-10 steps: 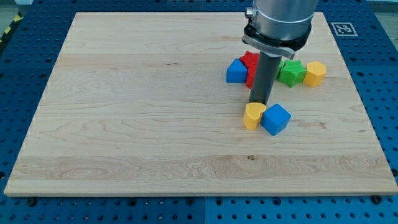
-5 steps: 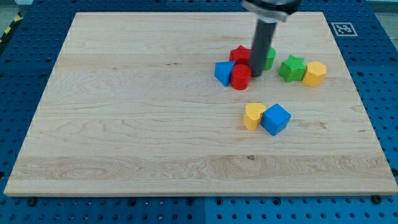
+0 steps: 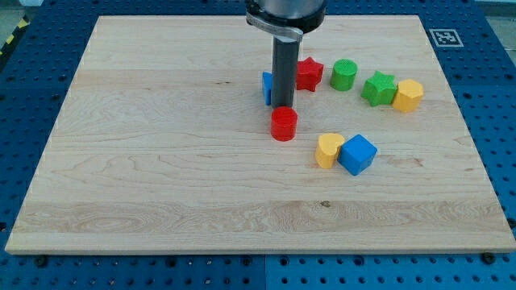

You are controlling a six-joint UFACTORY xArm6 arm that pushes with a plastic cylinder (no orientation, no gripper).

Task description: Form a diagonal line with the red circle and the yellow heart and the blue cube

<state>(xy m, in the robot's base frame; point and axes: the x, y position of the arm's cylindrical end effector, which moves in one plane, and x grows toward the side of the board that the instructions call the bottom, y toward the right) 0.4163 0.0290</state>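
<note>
The red circle (image 3: 284,124) stands on the wooden board, left of and above the yellow heart (image 3: 327,150). The blue cube (image 3: 357,154) touches the heart's right side. My tip (image 3: 282,107) is just above the red circle, touching or nearly touching its top edge. The rod hides most of another blue block (image 3: 268,87) behind it.
A red star (image 3: 308,73), a green cylinder (image 3: 344,74), a green star (image 3: 377,88) and a yellow block (image 3: 409,94) lie in a row toward the view's top right. A marker tag (image 3: 442,37) sits off the board's top right corner.
My tip has moved left and slightly up from beside the heart, pushing the red circle out of the cluster toward the view's lower left. The other blue block shifted left.
</note>
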